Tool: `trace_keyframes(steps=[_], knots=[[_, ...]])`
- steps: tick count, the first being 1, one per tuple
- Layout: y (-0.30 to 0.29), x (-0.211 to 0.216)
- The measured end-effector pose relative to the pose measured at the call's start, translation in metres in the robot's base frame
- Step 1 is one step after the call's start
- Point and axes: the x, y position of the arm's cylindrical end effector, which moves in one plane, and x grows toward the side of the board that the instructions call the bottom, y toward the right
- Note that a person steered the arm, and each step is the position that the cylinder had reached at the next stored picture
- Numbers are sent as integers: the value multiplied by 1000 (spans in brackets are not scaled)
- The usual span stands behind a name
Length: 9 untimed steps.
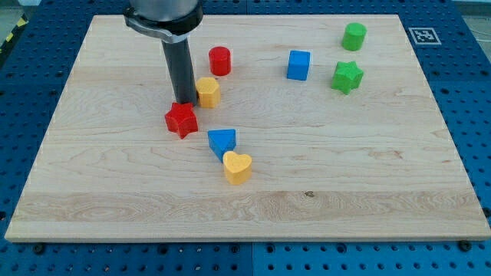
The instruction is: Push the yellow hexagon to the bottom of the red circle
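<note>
Tip on the yellow hexagon's left flank — the push is nearly home.

The table point(368, 192) carries the play: my tip point(186, 102) sits at the view's left of the yellow hexagon point(208, 91), touching or just beside it, and the hexagon lies just below the red circle point(220, 60), a little to its left. There is no tool that opens or shuts here — only the rod. By my reading, a small nudge rightward would centre it under the circle. The red star point(182, 119) crowds just below the tip; blue triangle point(222, 141) and yellow heart point(237, 167) sit lower. Blue cube point(299, 65), green star point(347, 77) and green cylinder point(354, 36) stay well apart.
</note>
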Motion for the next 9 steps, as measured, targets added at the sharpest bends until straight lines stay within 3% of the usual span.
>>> trace_keyframes(steps=[9], knots=[[21,19]])
